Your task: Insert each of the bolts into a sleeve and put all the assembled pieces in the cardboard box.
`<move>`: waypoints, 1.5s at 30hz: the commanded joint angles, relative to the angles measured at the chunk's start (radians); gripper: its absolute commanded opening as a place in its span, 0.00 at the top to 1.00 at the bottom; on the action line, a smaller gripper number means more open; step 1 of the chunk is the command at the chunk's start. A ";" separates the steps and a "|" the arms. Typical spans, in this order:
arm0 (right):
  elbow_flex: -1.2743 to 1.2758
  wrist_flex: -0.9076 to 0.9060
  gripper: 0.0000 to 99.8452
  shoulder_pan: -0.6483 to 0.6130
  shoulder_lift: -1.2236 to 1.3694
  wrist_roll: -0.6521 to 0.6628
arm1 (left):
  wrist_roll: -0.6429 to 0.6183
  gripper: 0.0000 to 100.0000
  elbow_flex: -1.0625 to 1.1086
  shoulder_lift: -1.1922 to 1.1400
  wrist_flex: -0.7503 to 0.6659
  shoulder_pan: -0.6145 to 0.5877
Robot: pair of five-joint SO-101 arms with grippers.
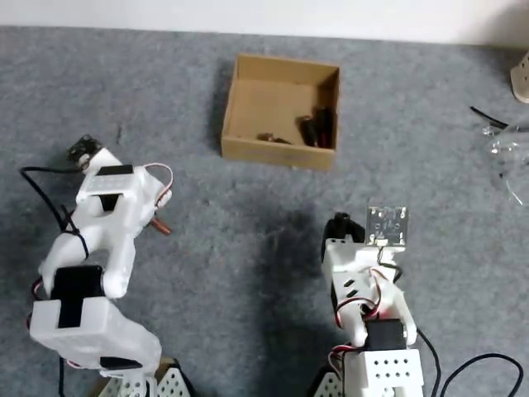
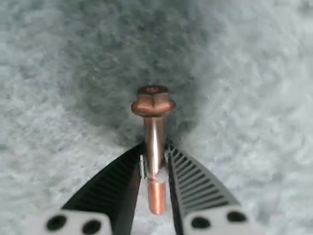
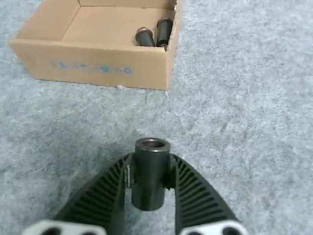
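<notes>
My left gripper (image 2: pixel 155 164) is shut on the shaft of a copper bolt (image 2: pixel 154 128), whose hex head points away from the wrist over the grey carpet. In the high view the bolt (image 1: pixel 163 224) sticks out beside the left arm. My right gripper (image 3: pixel 149 171) is shut on a dark sleeve (image 3: pixel 150 169), its open bore facing the cardboard box (image 3: pixel 93 68). The sleeve (image 1: pixel 339 225) shows at the right arm's tip in the high view. The box (image 1: pixel 279 150) at the middle back holds assembled dark pieces (image 1: pixel 318 128), two of which show in the right wrist view (image 3: pixel 154 33).
Grey carpet covers the table. Clear plastic bits and a dark wire (image 1: pixel 500 136) lie at the far right edge. Black cables trail from both arm bases. Open carpet lies between the two arms and the box.
</notes>
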State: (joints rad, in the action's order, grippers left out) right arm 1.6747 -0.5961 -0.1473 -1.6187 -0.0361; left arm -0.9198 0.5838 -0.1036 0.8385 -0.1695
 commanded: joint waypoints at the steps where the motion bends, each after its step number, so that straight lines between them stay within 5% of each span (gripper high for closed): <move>1: 0.025 0.041 0.99 0.008 -0.019 0.014 | 0.163 1.00 -0.035 0.145 0.057 0.056; 12: 0.025 0.041 0.99 0.008 -0.019 0.014 | 0.506 1.00 -0.085 0.783 0.272 0.061; 22: 0.025 0.041 0.99 0.008 -0.019 0.014 | 0.529 0.99 0.231 1.366 0.293 0.061; 32: 0.061 0.042 0.99 0.008 -0.019 0.015 | 0.525 0.99 0.750 1.952 -0.072 0.061; 37: 0.061 0.042 0.99 0.008 -0.019 0.015 | 0.503 0.99 0.903 1.891 -0.252 0.065; 42: 0.067 0.105 0.99 0.007 -0.019 0.015 | 0.321 0.99 1.113 1.920 -0.534 0.174; 45: 0.068 0.127 0.99 -0.025 -0.019 0.015 | 0.318 0.99 1.112 1.920 -0.508 0.191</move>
State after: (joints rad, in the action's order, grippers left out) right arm 1.6747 -0.5224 -0.1473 -1.6187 -0.0361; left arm -0.5731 1.6717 1.7868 0.3782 -0.0146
